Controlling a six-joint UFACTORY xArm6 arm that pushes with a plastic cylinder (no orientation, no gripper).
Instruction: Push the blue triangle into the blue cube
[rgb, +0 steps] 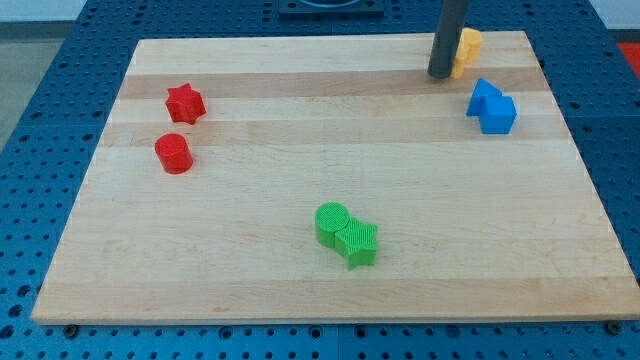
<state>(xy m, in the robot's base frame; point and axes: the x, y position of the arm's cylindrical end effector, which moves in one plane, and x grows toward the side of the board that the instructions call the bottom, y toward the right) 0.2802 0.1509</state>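
The blue triangle and the blue cube sit touching each other near the view's right edge of the wooden board, the triangle up and to the left of the cube. My tip rests on the board near the top right, up and to the left of the blue triangle, with a small gap between them. A yellow block sits right behind the rod, partly hidden by it.
A red star and a red cylinder lie at the view's left. A green cylinder and a green star touch each other near the bottom centre. Blue perforated table surrounds the board.
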